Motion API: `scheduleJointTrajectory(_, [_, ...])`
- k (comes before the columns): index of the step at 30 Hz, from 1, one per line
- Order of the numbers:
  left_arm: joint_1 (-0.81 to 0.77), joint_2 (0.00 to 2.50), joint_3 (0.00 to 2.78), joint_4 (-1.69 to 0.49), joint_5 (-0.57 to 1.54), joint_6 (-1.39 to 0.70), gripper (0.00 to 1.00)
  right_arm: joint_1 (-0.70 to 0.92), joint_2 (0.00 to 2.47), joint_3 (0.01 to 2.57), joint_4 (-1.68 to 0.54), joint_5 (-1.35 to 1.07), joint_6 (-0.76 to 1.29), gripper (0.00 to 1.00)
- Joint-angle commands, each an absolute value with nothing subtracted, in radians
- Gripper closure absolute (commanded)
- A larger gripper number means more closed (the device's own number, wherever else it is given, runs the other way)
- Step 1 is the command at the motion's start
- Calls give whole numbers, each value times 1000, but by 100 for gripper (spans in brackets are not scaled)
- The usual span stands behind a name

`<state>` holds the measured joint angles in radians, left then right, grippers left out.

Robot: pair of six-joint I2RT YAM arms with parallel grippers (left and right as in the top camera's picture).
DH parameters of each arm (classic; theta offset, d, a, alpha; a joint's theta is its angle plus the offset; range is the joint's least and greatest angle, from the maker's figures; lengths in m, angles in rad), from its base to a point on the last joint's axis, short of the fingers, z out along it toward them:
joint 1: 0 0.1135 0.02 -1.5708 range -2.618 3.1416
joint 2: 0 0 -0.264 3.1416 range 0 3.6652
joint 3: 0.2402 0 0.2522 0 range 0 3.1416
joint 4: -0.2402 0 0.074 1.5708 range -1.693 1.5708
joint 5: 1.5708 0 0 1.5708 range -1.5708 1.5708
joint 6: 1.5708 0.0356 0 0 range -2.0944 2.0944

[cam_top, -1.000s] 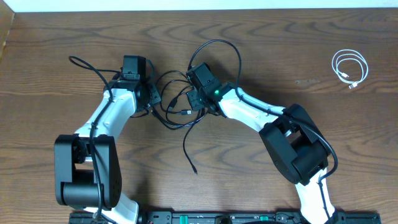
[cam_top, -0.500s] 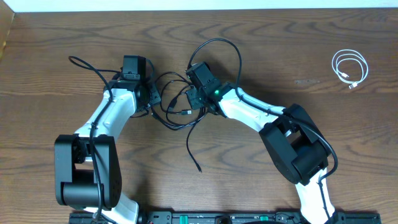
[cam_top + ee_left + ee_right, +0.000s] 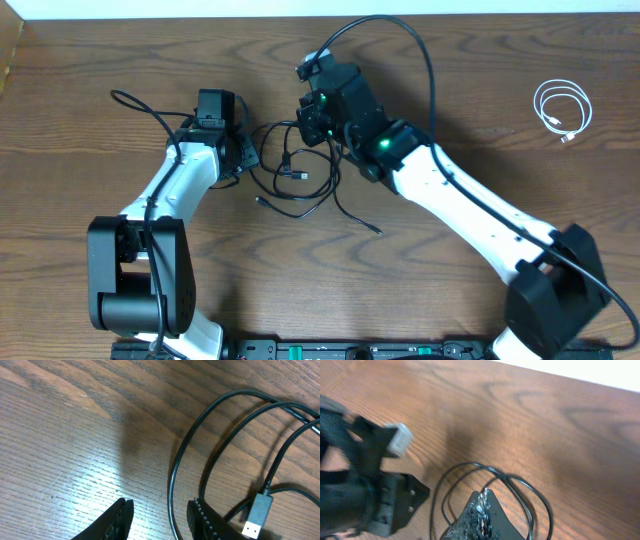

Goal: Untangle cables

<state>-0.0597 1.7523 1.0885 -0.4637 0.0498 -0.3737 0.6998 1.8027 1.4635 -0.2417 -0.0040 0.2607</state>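
My right gripper (image 3: 482, 497) is shut and empty above the black cables; my left gripper (image 3: 160, 507) stands spread around a black strand (image 3: 171, 490).

black cables (image 3: 296, 174) tangled mid-table, white cable (image 3: 540, 105) coiled far right

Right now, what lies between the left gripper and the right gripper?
Between the left gripper and the right gripper lie loose loops of the black cables with a plug end, as the overhead view shows.
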Motion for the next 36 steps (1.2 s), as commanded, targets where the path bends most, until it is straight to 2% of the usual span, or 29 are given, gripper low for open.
scheduleJointTrajectory(1, [-57,1744,1085,-463,45,-380,60,709,1725,1472,-241,-3,245,99])
scheduleJointTrajectory(4, [-57,1744,1085,-463,45,-380,60,709,1700,1472,-242,-2,228,99])
scheduleJointTrajectory(6, [-57,1744,1085,-463,45,-380,60,707,1700,1472,-245,2,191,95])
scheduleJointTrajectory(9, [-57,1744,1085,-464,45,-380,60,705,1710,1472,-279,12,181,85])
scheduleJointTrajectory(10, [-57,1744,1085,-464,45,-380,60,705,1723,1472,-303,28,181,76])
scheduleJointTrajectory(14, [-57,1744,1085,-464,45,-380,59,705,1771,1472,-326,62,181,56])
scheduleJointTrajectory(18, [-57,1744,1085,-464,45,-380,59,704,1831,1472,-350,61,173,44])
scheduleJointTrajectory(36, [-57,1744,1085,-463,45,-380,59,677,2082,1472,-368,67,148,47])
